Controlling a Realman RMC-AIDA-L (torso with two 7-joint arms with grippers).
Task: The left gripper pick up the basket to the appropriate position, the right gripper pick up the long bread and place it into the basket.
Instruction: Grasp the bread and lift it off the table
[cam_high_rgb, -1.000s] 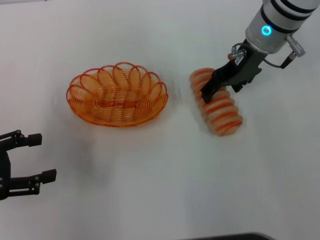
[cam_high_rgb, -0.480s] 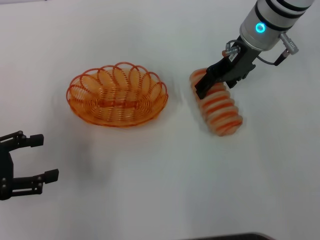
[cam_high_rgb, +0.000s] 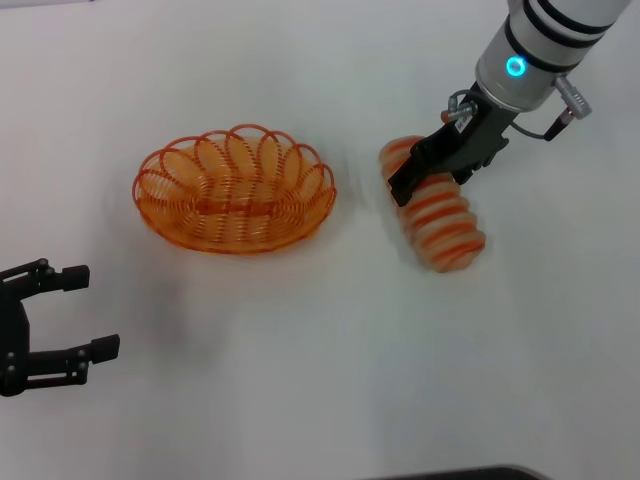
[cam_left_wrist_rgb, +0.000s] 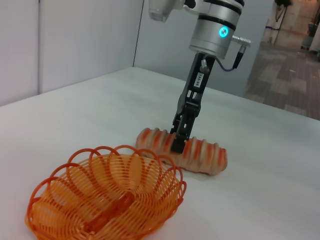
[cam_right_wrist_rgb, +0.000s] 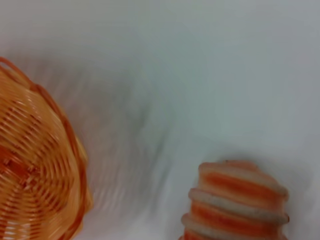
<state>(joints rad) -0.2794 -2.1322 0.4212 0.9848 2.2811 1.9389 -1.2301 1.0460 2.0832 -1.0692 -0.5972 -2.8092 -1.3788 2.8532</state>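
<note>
The orange wire basket (cam_high_rgb: 300, 215) stands empty on the white table, left of centre; it also shows in the left wrist view (cam_left_wrist_rgb: 165, 200) and the right wrist view (cam_right_wrist_rgb: 35, 170). The long bread (cam_high_rgb: 445, 228), striped orange and cream, lies on the table to the basket's right and shows in the left wrist view (cam_left_wrist_rgb: 205, 155) and the right wrist view (cam_right_wrist_rgb: 240, 200). My right gripper (cam_high_rgb: 435, 180) is down over the bread's far half, open, with one finger (cam_left_wrist_rgb: 179, 142) on each side of it. My left gripper (cam_high_rgb: 95, 312) is open and empty at the near left, well short of the basket.
The white table (cam_high_rgb: 300, 380) stretches around both objects. A dark edge (cam_high_rgb: 450, 472) shows at the bottom of the head view. A light wall (cam_left_wrist_rgb: 75, 45) stands behind the table in the left wrist view.
My right gripper and wrist have shifted slightly left over the bread. The bread and basket have stayed where they were. My left gripper has barely moved.
</note>
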